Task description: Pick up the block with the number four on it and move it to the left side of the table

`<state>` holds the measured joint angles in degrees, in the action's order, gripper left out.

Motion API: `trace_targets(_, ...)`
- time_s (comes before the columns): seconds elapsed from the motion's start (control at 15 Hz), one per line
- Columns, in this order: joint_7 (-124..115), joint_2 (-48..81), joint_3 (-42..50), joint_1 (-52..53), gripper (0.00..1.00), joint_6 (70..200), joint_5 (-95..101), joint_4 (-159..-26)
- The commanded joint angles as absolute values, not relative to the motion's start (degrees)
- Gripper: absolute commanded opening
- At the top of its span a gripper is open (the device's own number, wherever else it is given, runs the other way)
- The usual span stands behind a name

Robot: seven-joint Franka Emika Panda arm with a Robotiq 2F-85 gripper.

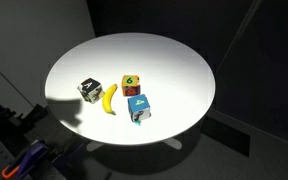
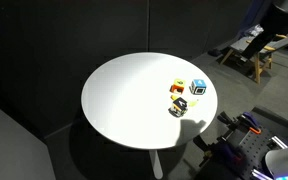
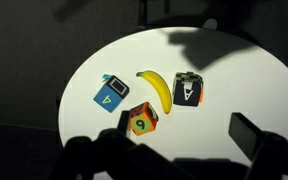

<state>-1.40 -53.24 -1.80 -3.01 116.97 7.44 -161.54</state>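
Observation:
The block with the number four is light blue with a white 4 and lies on the round white table. It also shows in both exterior views. In the wrist view my gripper is open and empty, high above the table. Its two dark fingers frame the bare tabletop below the cubes. The blue block lies up and to the left of the fingers, well apart from them. The gripper shows in the second exterior view but not in the first.
A banana lies between the blue block and a black-and-white cube. An orange-red cube with a black 6 sits just below the banana, near my left finger. Dark floor surrounds the table.

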Motion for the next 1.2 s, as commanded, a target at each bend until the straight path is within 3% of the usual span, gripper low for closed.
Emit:
trace_targets(0.0,-1.6,-53.0,-1.6,-2.8,1.0,116.8,7.6,-161.5)
trace_targets(1.13,-0.5,-46.3,1.4,-1.8,1.0,117.6,3.8,-154.1)
